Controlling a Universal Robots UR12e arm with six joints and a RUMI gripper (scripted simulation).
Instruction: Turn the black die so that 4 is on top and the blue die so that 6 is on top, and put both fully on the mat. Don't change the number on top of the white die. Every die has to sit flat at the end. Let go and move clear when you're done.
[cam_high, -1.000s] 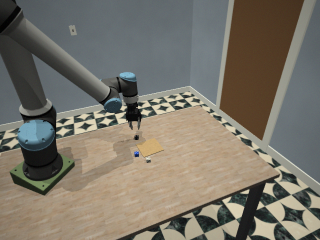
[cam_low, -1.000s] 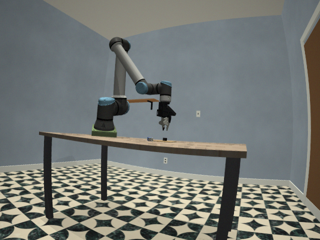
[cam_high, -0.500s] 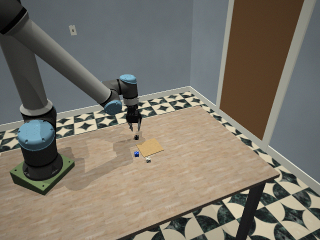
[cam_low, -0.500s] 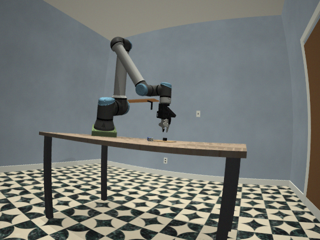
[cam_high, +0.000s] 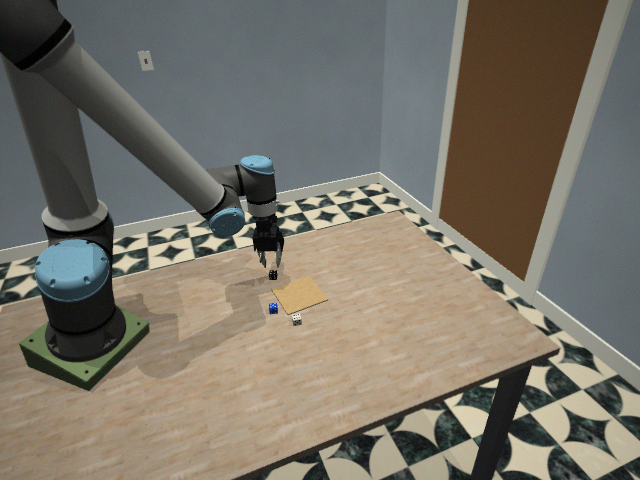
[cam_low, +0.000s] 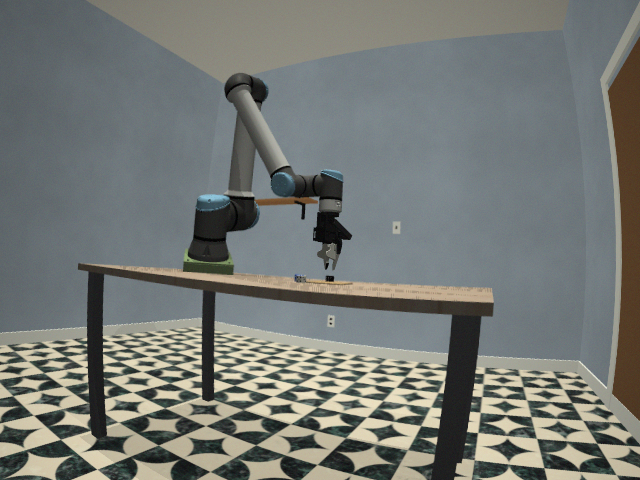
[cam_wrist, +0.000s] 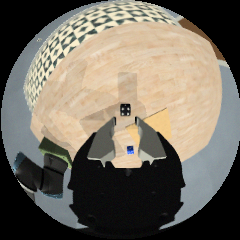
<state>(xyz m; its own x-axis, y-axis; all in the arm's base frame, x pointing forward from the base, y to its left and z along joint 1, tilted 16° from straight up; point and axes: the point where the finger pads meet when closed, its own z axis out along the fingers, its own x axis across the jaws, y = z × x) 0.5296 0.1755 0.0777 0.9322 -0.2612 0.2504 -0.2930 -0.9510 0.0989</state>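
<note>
Black die (cam_high: 272, 274) (cam_low: 329, 278) (cam_wrist: 125, 110) (off the mat (cam_high: 300, 295) (cam_low: 338, 282) (cam_wrist: 159, 123)).

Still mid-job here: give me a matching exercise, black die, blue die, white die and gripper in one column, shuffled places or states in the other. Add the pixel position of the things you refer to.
1. Black die (cam_high: 272, 274) (cam_low: 329, 278) (cam_wrist: 125, 110)
2. Blue die (cam_high: 273, 308) (cam_low: 297, 277) (cam_wrist: 130, 150)
3. White die (cam_high: 296, 319) (cam_low: 302, 279)
4. Gripper (cam_high: 271, 267) (cam_low: 329, 268) (cam_wrist: 125, 117)

A. Off the mat (cam_high: 299, 295) (cam_low: 341, 283) (cam_wrist: 159, 122), lowest of the dice in the top view
B. Fingers apart, nothing between them
C. Off the mat, highest of the dice in the top view
D. Off the mat, middle die by height in the top view

Pairs: 1-C, 2-D, 3-A, 4-B
</note>
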